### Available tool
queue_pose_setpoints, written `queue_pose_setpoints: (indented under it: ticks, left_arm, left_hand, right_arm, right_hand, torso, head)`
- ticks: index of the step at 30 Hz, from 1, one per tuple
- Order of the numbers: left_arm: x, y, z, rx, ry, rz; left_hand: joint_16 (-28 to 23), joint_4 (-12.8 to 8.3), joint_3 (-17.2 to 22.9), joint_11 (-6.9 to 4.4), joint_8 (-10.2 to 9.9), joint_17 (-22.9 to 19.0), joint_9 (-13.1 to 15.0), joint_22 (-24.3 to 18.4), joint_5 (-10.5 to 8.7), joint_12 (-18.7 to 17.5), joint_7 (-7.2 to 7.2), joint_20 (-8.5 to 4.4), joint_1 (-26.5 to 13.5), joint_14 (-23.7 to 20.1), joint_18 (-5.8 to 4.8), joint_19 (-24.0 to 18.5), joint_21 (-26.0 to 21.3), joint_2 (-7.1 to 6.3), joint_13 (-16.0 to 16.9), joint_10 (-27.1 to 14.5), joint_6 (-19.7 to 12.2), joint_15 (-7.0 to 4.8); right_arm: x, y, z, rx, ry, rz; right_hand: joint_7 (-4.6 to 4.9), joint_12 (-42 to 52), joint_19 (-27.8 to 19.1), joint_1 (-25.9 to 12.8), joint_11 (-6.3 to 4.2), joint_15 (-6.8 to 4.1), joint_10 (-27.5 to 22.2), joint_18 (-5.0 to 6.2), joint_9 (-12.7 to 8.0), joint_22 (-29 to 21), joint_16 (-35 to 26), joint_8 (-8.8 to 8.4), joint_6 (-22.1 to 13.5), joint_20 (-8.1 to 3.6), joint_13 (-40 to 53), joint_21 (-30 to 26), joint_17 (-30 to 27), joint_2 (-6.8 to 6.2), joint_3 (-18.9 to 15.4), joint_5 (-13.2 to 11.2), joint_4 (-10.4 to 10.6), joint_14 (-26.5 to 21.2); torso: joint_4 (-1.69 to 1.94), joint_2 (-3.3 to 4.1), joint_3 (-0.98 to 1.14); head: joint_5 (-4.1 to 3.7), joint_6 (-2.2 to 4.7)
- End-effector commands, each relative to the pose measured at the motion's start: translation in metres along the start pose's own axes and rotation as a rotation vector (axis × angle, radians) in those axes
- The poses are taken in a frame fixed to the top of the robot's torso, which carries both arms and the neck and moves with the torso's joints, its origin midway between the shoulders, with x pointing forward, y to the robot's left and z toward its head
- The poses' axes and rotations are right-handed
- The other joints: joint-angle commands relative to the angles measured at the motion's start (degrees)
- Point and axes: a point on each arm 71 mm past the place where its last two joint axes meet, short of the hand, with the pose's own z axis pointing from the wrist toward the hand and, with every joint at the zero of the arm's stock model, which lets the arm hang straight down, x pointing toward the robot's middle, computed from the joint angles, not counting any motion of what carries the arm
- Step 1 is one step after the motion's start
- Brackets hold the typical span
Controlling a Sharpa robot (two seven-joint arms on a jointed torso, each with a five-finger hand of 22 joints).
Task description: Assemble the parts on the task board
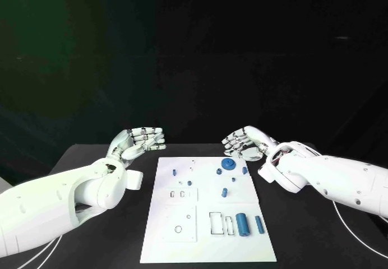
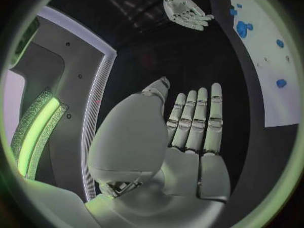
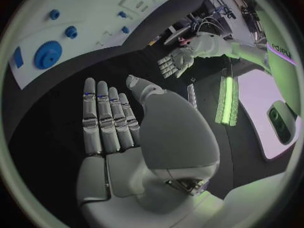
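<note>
**Both hands raised and empty beyond the board's far corners**

Nearest on the black table [image 1: 97, 246] lies the white task board [image 1: 162, 246], a long plate running from the table's near edge toward its far edge. At the board's near right stand two blue cylinders side by side: the thicker cylinder [image 1: 243, 224] just beside a rectangular cut-out [image 1: 216, 222], and the thinner cylinder [image 1: 259, 224] closer to the board's right edge. Toward the near left is a small oval opening [image 1: 179, 229]. Around the board's middle sits a small blue peg [image 1: 224, 193], with two little slots [image 1: 183, 194] to its left. Farther on, near the far right corner, is the large blue gear [image 1: 230, 163], with a smaller blue piece [image 1: 219, 171] and another [image 1: 244, 171] just beside it. A few small blue pegs [image 1: 189, 182] dot the far left part of the board.

Past the board's far left corner, the left hand [image 1: 139, 141] hangs above the table with its fingers [image 2: 201, 117] straight, side by side, holding nothing. Past the far right corner, the right hand [image 1: 245, 142] is likewise lifted off the table, palm flat, fingers [image 3: 104, 117] extended together and empty. The two hands face each other, well apart, neither touching the board or any part.
</note>
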Motion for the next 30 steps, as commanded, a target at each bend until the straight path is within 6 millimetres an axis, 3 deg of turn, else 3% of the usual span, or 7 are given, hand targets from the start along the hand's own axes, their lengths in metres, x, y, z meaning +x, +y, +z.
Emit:
queue_pose_setpoints:
  ticks: [1,3,4,8,15,25,30]
  left_arm:
    - [0.008,-0.008,-0.005,0.038,0.076,0.014]
    - [0.01,-0.011,-0.009,0.043,0.08,0.011]
    - [0.011,-0.013,-0.012,0.045,0.084,0.007]
    - [0.018,-0.019,-0.02,0.047,0.105,-0.008]
    - [0.025,-0.028,-0.027,0.059,0.119,-0.02]
    - [0.021,-0.034,-0.027,0.07,0.102,-0.02]
    - [0.019,-0.035,-0.026,0.068,0.097,-0.023]
  left_hand:
    - [0.9,0.0,0.6,-0.07,0.1,0.9,0.0,0.4,-0.34,-0.6,0.75,-0.5,0.5,1.8,0.86,1.7,1.1,-0.59,-0.1,0.9,0.2,-0.37]
    - [1.5,-0.1,0.9,-0.31,0.2,1.8,0.0,0.7,-0.3,-0.6,0.66,-0.94,0.6,2.8,0.83,2.6,1.8,-0.86,0.0,1.9,0.4,-0.73]
    - [2.1,0.0,1.3,-0.61,0.5,2.6,0.1,1.0,-0.23,-0.3,0.5,-1.4,0.6,3.9,0.85,3.7,2.6,-0.94,0.1,2.9,0.8,-1.14]
    - [2.4,0.1,1.6,-0.8,0.6,3.2,0.2,1.2,-0.2,-0.4,0.31,-1.71,0.7,4.4,0.8,4.2,3.2,-1.13,0.1,3.4,1.1,-1.38]
    - [2.2,0.0,1.8,-0.81,0.6,3.4,0.2,1.3,-0.24,-0.5,0.27,-1.79,0.7,4.1,0.74,4.4,3.4,-1.36,0.1,3.5,1.1,-1.35]
    - [1.9,0.1,2.0,-0.63,0.6,3.7,0.2,1.3,-0.22,-0.7,0.56,-1.76,0.5,3.5,0.61,4.1,3.4,-1.59,0.0,3.5,1.1,-1.17]
    - [1.8,0.2,2.0,-0.62,0.6,3.7,0.2,1.3,-0.22,-0.8,0.56,-1.74,0.5,3.3,0.59,4.0,3.4,-1.61,0.0,3.5,1.1,-1.13]
  right_arm:
    - [0.003,0.001,0.001,0.024,0.098,-0.22]
    - [0.003,0.003,0.002,0.019,0.118,-0.298]
    - [0.004,0.005,0.002,0.016,0.127,-0.336]
    - [0.004,0.01,0.002,0.005,0.153,-0.454]
    - [0.007,0.015,0.003,0.013,0.201,-0.577]
    - [0.012,0.022,0.006,0.016,0.214,-0.634]
    - [0.013,0.021,0.008,0.027,0.215,-0.648]
  right_hand:
    - [-2.33,0.4,11.9,-1.5,-3.48,-5.2,8.5,0.72,0.6,6.1,9.5,0.72,4.3,-5.2,0.6,11.5,7.2,-2.37,0.8,0.5,-0.6,16.7]
    - [-2.65,0.1,12.9,-2.4,-3.88,-5.83,9.8,0.58,0.6,7.8,13.0,0.38,4.3,-5.81,0.8,14.1,10.2,-3.23,1.1,0.6,0.1,18.7]
    - [-3.23,0.1,16.2,-3.5,-4.54,-6.6,10.9,0.18,0.7,13.3,18.5,0.32,4.5,-6.44,1.1,20.0,13.6,-3.91,1.1,1.0,1.0,22.9]
    - [-3.2,-0.2,19.0,-3.2,-4.86,-6.92,10.4,-2.9,1.7,38.4,34.8,0.08,5.0,-6.77,1.3,41.9,27.0,-6.1,3.5,2.1,3.3,20.1]
    - [-3.38,-0.2,23.1,-2.9,-4.29,-6.15,8.4,-5.85,3.2,62.6,58.2,0.04,4.7,-6.18,1.0,60.5,51.6,-6.98,4.8,3.6,3.5,22.0]
    - [-3.33,-0.3,25.0,-3.1,-3.87,-5.7,6.5,-6.92,4.1,69.9,64.7,-0.06,4.3,-5.49,0.7,65.6,58.8,-6.8,4.0,2.0,4.1,22.8]
    - [-3.41,-0.2,26.0,-3.2,-3.96,-5.8,6.7,-7.32,4.3,72.1,63.5,0.09,4.5,-5.53,0.8,67.0,56.0,-6.8,3.8,2.0,4.3,22.4]
  torso:
    - [0.45,1.52,-0.07]
    - [0.54,2.01,-0.08]
    - [0.58,2.4,-0.08]
    - [0.89,3.4,-0.18]
    - [1.39,4.92,-0.26]
    - [1.88,6.25,-0.19]
    - [2.0,6.54,-0.19]
  head:
    - [-0.34,0.12]
    - [-0.52,0.14]
    - [-0.61,0.17]
    - [-1.31,-0.05]
    - [-1.44,-0.26]
    - [-2.16,-0.29]
    - [-2.26,-0.16]
